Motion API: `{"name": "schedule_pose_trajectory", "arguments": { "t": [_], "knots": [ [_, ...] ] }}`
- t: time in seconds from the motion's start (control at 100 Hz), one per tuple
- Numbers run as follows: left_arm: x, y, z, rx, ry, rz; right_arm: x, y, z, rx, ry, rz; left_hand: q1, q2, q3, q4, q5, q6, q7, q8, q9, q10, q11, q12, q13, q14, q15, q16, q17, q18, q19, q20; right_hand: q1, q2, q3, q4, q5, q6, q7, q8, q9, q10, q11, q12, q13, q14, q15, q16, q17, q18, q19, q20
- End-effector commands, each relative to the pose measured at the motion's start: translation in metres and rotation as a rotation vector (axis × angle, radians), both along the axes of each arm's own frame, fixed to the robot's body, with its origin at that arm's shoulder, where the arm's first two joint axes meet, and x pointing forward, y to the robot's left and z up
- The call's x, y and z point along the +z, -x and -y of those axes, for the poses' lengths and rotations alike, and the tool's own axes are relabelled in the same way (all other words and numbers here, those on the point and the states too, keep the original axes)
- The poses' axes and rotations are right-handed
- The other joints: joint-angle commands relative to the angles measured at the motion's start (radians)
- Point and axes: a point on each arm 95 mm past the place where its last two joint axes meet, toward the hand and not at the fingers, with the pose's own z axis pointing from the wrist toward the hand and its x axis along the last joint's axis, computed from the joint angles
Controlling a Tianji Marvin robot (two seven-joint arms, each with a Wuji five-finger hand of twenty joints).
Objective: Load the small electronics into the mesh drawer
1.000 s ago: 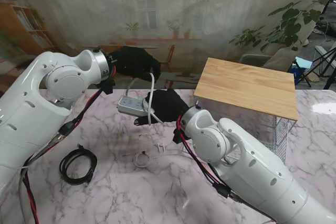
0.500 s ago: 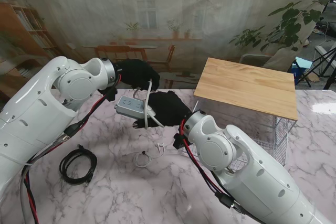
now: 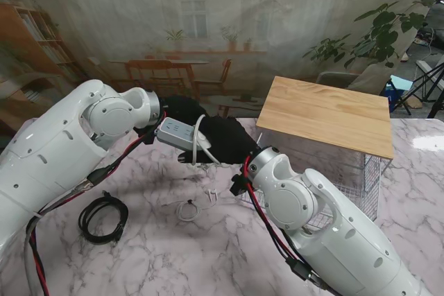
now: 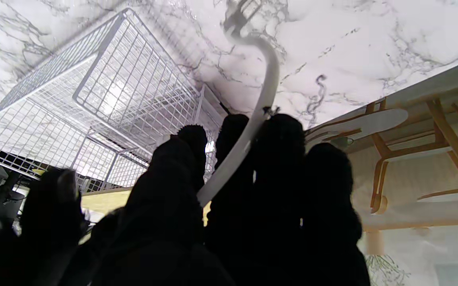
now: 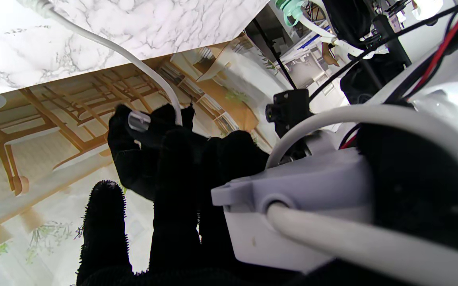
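A: Item one?

B: White rectangular power strip with grey sockets and a thick white cord, held in the air at centre frame of the stand view, clear of the marble table. Right wrist view shows the strip's end cap close to the lens, the cord leaving it.

A: Hands?

B: Left hand, black-gloved, behind the strip, fingers pressed together with the cord running between them. Right hand, black-gloved, curled under and around the strip's right end. Both clasp the same item.

A: Destination?

B: White wire mesh drawer under a light wooden top, right of centre; left wrist view shows its open basket.

A: Loose items on the table?

B: Black coiled cable, lower left. Small white coiled cable, lower centre. Small white piece just beside it; kind not discernible.
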Motion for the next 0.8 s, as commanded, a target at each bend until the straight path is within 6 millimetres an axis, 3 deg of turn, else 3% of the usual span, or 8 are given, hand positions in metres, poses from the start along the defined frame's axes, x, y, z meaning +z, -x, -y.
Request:
{"name": "schedule_pose_trajectory", "arguments": {
  "t": [0.0,0.16,0.25,0.34,0.39,0.45,0.51,0.79],
  "knots": [
    [-0.006,0.001,-0.003,-0.003,-0.025,-0.023,0.005,0.001,0.0,-0.008,-0.013,0.012,0.086,0.074,0.076,0.019,0.008,-0.034,0.007,-0.015,0.004,0.03,0.031,0.01,-0.006,0.034,0.016,0.012,-0.022,-0.003,0.01,0.03,0.168,0.193,0.358,0.006,0.074,-0.157,0.074,0.014,0.017,-0.051,0.053,0.007,-0.003,-0.007,0.049,0.007,-0.011,0.006,-0.012,0.013],
    [-0.012,0.004,-0.006,-0.007,-0.013,-0.009,0.005,-0.002,0.004,-0.039,-0.024,0.007,0.074,0.07,0.042,0.021,-0.033,0.002,-0.101,-0.132,-0.025,0.019,-0.044,-0.045,-0.049,0.066,-0.074,-0.024,-0.058,-0.001,-0.044,0.019,0.17,0.194,0.356,0.006,0.073,-0.157,0.073,0.014,0.017,-0.051,0.054,0.007,-0.004,-0.005,0.05,0.007,-0.012,0.005,-0.012,0.013],
    [-0.015,0.002,-0.008,0.007,0.011,0.004,0.005,-0.004,0.005,-0.051,-0.029,0.004,-0.051,0.062,0.026,0.021,-0.156,0.052,-0.326,-0.191,-0.108,0.01,-0.112,-0.129,-0.126,0.086,-0.195,-0.072,-0.122,-0.007,-0.128,-0.014,0.171,0.194,0.355,0.005,0.072,-0.156,0.073,0.014,0.016,-0.052,0.054,0.007,-0.006,-0.005,0.05,0.007,-0.013,0.005,-0.013,0.012],
    [-0.018,0.001,-0.01,0.021,0.032,0.011,0.005,-0.005,0.006,-0.057,-0.033,0.002,-0.109,0.089,0.024,0.017,-0.196,0.062,-0.416,-0.248,-0.142,0.009,-0.121,-0.163,-0.157,0.095,-0.228,-0.091,-0.15,-0.004,-0.15,-0.022,0.172,0.195,0.354,0.006,0.072,-0.156,0.072,0.015,0.015,-0.051,0.054,0.007,-0.006,-0.005,0.051,0.008,-0.012,0.004,-0.013,0.012],
    [-0.019,0.0,-0.009,0.023,0.043,0.018,0.005,-0.005,0.006,-0.06,-0.038,0.0,-0.044,0.08,0.033,0.004,-0.143,0.033,-0.358,-0.203,-0.119,0.009,-0.1,-0.173,-0.139,0.095,-0.212,-0.09,-0.14,0.003,-0.138,-0.016,0.172,0.196,0.354,0.006,0.071,-0.155,0.072,0.015,0.015,-0.051,0.054,0.007,-0.006,-0.006,0.051,0.008,-0.013,0.005,-0.013,0.012],
    [-0.021,0.0,-0.008,0.025,0.051,0.018,0.005,-0.005,0.005,-0.063,-0.044,-0.002,0.071,0.101,0.012,0.013,-0.053,0.027,-0.235,-0.166,-0.073,0.011,-0.073,-0.174,-0.101,0.096,-0.178,-0.088,-0.11,0.009,-0.111,-0.01,0.172,0.195,0.353,0.006,0.071,-0.154,0.072,0.015,0.015,-0.051,0.055,0.007,-0.006,-0.007,0.051,0.008,-0.013,0.005,-0.013,0.012],
    [-0.021,0.0,-0.006,0.016,0.043,0.016,0.005,-0.005,0.005,-0.066,-0.05,-0.004,0.086,0.097,0.048,0.013,-0.002,0.012,-0.165,-0.144,-0.054,0.017,-0.047,-0.158,-0.08,0.09,-0.141,-0.073,-0.093,0.013,-0.089,-0.003,0.172,0.197,0.353,0.005,0.071,-0.154,0.072,0.015,0.014,-0.052,0.055,0.007,-0.006,-0.006,0.051,0.008,-0.012,0.005,-0.013,0.012],
    [-0.016,0.008,0.003,-0.041,0.042,0.041,0.004,-0.011,0.006,-0.089,-0.043,-0.009,0.086,0.079,0.075,0.015,-0.002,0.007,-0.034,-0.094,-0.032,0.02,0.054,-0.068,-0.035,0.052,-0.016,-0.009,-0.047,0.006,-0.017,0.027,0.175,0.195,0.352,0.005,0.069,-0.152,0.073,0.017,0.013,-0.051,0.057,0.006,-0.007,-0.006,0.052,0.008,-0.014,0.004,-0.014,0.011]
  ]
}}
